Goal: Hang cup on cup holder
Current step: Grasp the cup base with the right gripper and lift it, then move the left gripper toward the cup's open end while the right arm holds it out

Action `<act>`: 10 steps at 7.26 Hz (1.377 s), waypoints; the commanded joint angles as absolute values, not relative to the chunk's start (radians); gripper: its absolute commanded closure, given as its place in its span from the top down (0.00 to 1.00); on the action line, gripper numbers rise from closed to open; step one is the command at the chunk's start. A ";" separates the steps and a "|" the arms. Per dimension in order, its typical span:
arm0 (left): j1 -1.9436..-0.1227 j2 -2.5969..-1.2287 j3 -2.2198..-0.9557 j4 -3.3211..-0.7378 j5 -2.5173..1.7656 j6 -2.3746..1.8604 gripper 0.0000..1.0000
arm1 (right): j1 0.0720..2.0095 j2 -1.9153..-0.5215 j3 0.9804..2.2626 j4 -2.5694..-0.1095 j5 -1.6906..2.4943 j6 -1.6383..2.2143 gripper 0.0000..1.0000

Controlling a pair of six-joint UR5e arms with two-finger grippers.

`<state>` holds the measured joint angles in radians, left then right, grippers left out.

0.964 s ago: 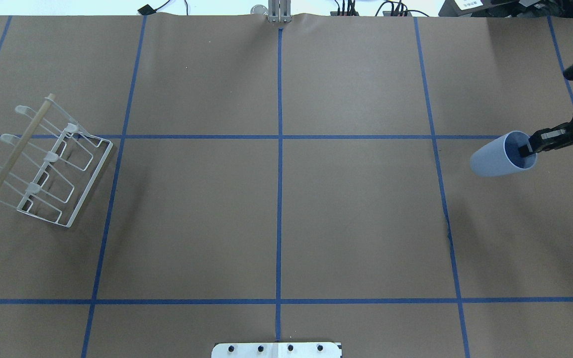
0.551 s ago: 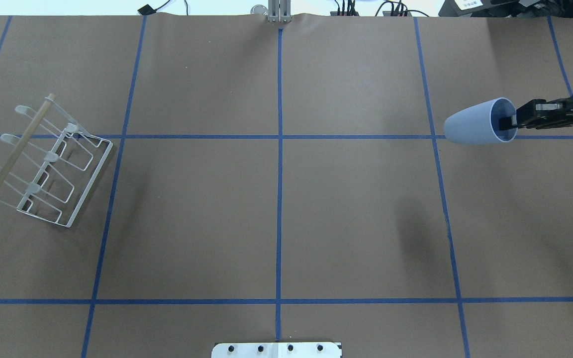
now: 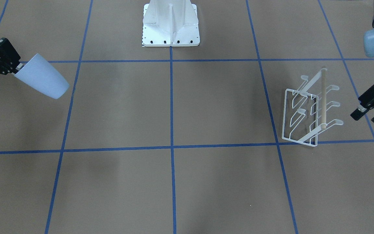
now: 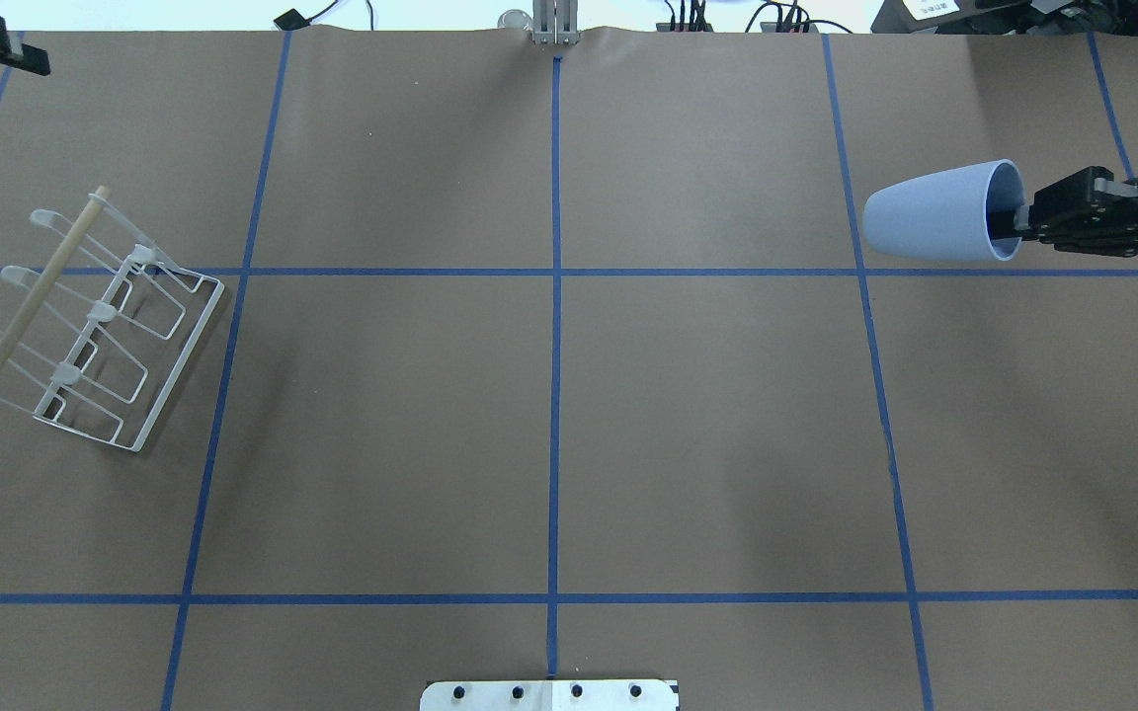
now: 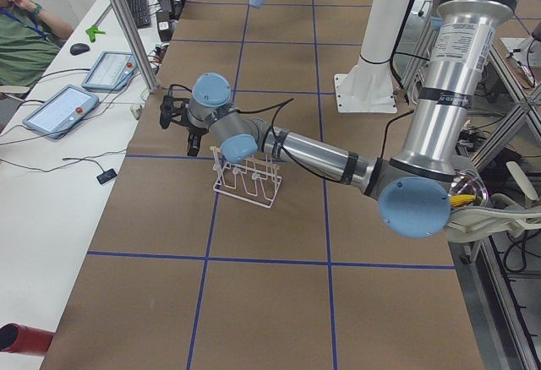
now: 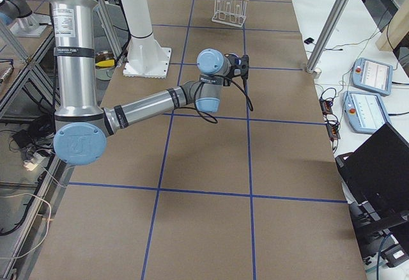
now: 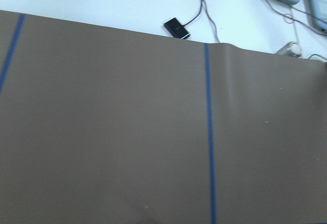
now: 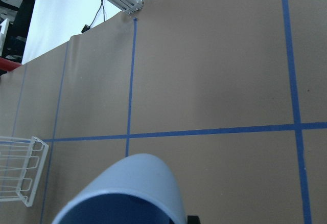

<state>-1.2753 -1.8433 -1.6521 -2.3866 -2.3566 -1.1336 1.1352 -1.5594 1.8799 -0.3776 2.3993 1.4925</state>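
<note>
The light blue cup (image 4: 934,213) hangs in the air on its side over the table's right part, base pointing toward the middle. My right gripper (image 4: 1025,219) is shut on its rim, one finger inside the cup. The cup also shows in the front view (image 3: 43,81) and fills the bottom of the right wrist view (image 8: 125,193). The white wire cup holder (image 4: 95,326) with its wooden dowel stands at the far left, also in the front view (image 3: 308,110). My left gripper (image 3: 367,116) is open and empty, just beyond the holder, and shows at the overhead view's top left corner (image 4: 11,81).
The white robot mounting base (image 3: 170,29) stands at the near middle edge. An aluminium post (image 4: 554,25) stands at the far edge's middle. Blue tape lines grid the brown table cover. An operator (image 5: 21,28) and tablets sit beyond the far edge.
My right gripper has carried the cup toward the far side and a little toward the middle, levelling it. My left gripper has come into the overhead view at the top left.
</note>
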 commanded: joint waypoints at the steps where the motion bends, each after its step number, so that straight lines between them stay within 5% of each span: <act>1: -1.212 -1.954 -1.660 -2.506 -2.355 -1.447 0.98 | 1.134 -1.559 1.872 -0.260 2.401 1.616 0.00; 10: -0.761 -2.046 -1.950 -2.770 -1.982 -2.026 0.98 | 0.971 -1.450 1.887 0.197 2.393 1.861 0.00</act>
